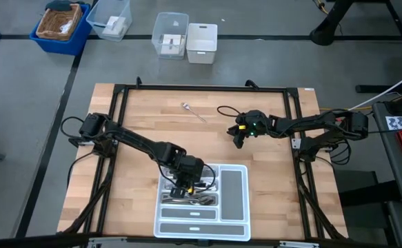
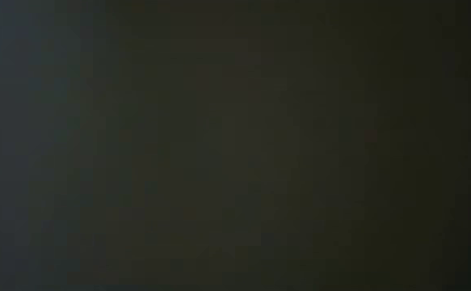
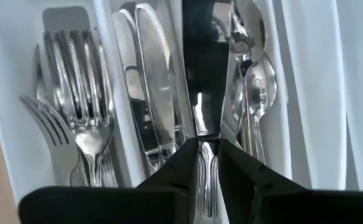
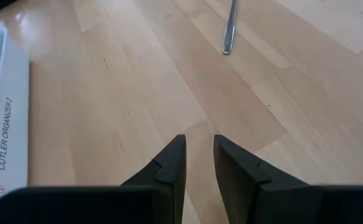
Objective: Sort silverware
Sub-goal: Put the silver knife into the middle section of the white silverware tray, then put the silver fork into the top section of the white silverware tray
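Left gripper sits over the white compartmented plastic tray, fingers narrowly parted around a shiny silver utensil handle – forks, knives, spoons lie sorted in compartments. Right gripper hovers over bare wooden table, slightly open, empty – one silver utensil lies well apart.

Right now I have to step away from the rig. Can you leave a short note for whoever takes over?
Left gripper: down over the white tray, a slim metal piece between its fingers above the knives.
Right gripper: empty, jaws slightly apart, hovering over bare table.
Done: forks, knives and spoons lie in separate tray slots.
Left: one piece lies loose on the table's far side; low view is dark.
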`<state>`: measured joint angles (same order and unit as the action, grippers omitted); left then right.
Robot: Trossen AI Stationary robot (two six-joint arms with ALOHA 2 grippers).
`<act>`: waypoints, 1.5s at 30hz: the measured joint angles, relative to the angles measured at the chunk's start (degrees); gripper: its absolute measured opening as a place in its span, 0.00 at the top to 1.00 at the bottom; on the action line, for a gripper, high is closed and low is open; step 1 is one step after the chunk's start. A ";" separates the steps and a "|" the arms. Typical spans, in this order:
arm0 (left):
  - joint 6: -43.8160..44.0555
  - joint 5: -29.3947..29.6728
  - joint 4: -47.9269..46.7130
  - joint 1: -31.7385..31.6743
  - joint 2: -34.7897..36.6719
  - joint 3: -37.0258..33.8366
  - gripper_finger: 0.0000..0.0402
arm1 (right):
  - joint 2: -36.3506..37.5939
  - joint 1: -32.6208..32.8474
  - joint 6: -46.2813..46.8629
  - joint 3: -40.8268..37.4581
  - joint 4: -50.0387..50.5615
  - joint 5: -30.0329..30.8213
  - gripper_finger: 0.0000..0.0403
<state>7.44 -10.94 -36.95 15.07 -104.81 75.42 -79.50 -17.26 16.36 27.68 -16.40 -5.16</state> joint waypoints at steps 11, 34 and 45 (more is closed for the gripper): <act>-0.03 0.69 0.02 -0.11 0.00 0.00 0.88 | 0.00 0.00 0.02 0.00 0.00 -0.01 0.79; 7.28 6.01 0.20 0.53 0.00 -0.02 0.84 | 0.00 0.00 -0.11 0.00 0.02 -0.01 0.79; 11.72 5.64 0.44 1.09 0.08 -0.02 0.65 | 0.00 0.00 0.40 0.00 0.04 -0.03 0.79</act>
<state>19.16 -5.30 -36.51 16.16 -104.73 75.40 -79.50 -17.26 16.77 27.68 -16.36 -5.19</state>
